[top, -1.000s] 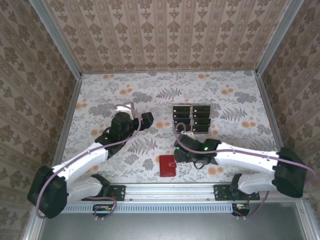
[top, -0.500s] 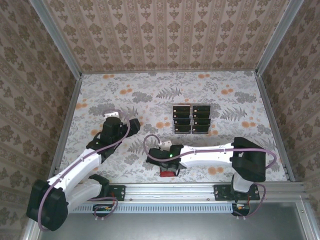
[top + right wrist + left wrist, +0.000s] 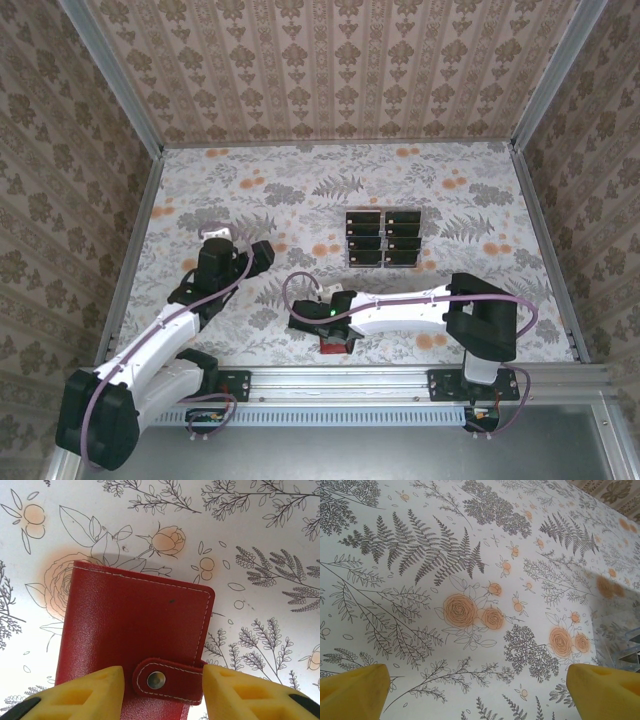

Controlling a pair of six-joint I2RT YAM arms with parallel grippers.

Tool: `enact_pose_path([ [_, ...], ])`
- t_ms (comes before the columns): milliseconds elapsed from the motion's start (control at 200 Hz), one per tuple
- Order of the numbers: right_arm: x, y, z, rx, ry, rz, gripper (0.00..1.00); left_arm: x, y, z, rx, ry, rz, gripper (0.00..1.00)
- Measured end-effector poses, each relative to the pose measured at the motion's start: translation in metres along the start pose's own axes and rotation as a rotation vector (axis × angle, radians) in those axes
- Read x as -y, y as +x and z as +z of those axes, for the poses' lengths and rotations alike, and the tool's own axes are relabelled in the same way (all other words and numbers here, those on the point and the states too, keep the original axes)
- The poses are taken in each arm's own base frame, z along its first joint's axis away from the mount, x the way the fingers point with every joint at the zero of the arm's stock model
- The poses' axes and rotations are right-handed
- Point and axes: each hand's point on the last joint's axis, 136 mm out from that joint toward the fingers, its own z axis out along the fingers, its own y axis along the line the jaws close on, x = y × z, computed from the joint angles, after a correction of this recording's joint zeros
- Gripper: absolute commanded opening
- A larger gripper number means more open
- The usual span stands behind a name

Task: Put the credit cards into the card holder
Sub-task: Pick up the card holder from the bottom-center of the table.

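Closest to the bases, the card holder (image 3: 334, 346) lay shut on the counter (image 3: 480, 200), its snap tab fastened. The right arm (image 3: 400, 305) had swung away from the tray (image 3: 383, 238) within the last second and now reached low and leftward across the near edge, wrist bent down over the red leather. The right jaws stood apart, one yellow fingertip (image 3: 75, 695) on either side of the tab, and they had been narrowing – not yet clamped on anything, and no card between them. That pointed to undoing the snap first, since nothing could go in while the holder stayed closed. Further out on the left, the left arm (image 3: 165, 330) had drawn back a little; the left jaws were spread wide over bare floral cloth, holding nothing. Farthest back, the credit cards (image 3: 365, 240) sat in the tray – well apart from the holder
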Motion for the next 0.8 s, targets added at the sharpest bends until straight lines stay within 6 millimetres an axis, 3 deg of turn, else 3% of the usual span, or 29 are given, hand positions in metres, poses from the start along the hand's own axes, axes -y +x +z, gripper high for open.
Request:
enact_pose_path([
  [345,0.002,0.003,0.006,-0.007,0.018,0.004,0.30,0.000,0.001,0.000,-0.005,0.004,-0.001,1.00],
  [620,0.009,0.006,0.009,0.001,0.022,0.021,0.00,0.001,0.002,0.000,-0.010,0.010,0.000,1.00],
  [800,0.018,0.003,0.006,0.014,0.006,0.043,0.00,0.003,0.005,0.001,-0.026,0.020,0.000,1.00],
])
